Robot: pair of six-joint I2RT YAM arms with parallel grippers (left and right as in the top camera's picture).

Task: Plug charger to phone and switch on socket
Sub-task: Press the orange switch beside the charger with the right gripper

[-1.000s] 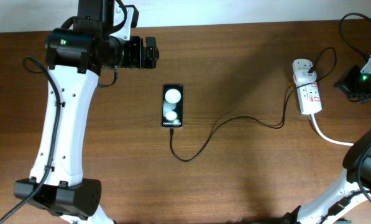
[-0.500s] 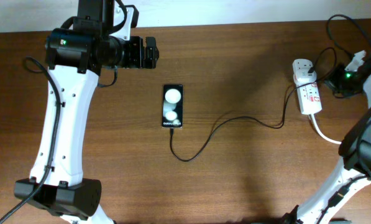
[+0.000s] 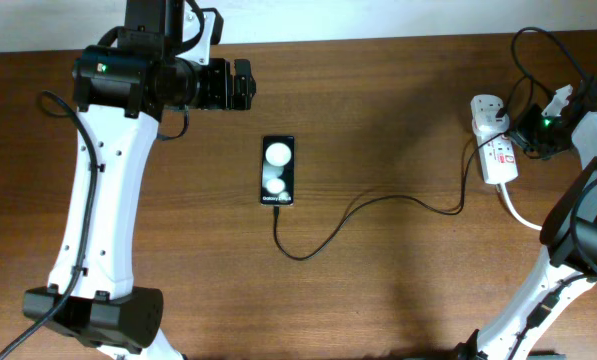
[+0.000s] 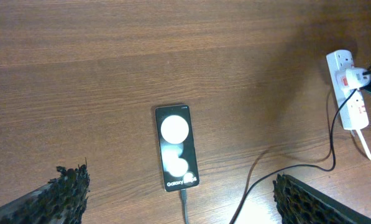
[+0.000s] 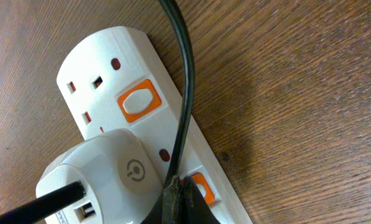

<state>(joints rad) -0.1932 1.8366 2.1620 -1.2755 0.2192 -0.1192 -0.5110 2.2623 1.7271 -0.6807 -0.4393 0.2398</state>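
Phone (image 3: 278, 170): frame centre, charger (image 3: 276, 225) at its lower end. Socket (image 3: 498, 160): upper right. Left gripper (image 3: 243, 85): released, upper left. Right gripper (image 5: 176, 198): clenched, tips at the socket's orange switch (image 5: 205, 186).

Overhead looks straight down, sharing phone (image 3: 278, 171) and socket (image 3: 499, 157) with high left wrist; right wrist crowds socket.

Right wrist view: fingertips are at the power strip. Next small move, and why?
Probably press the right gripper down onto the orange switch beside the white adapter. Its shut fingertips sit at that switch's edge on the socket, and the charger already appears seated in the lower end of the phone, so switching on looks like what's left.
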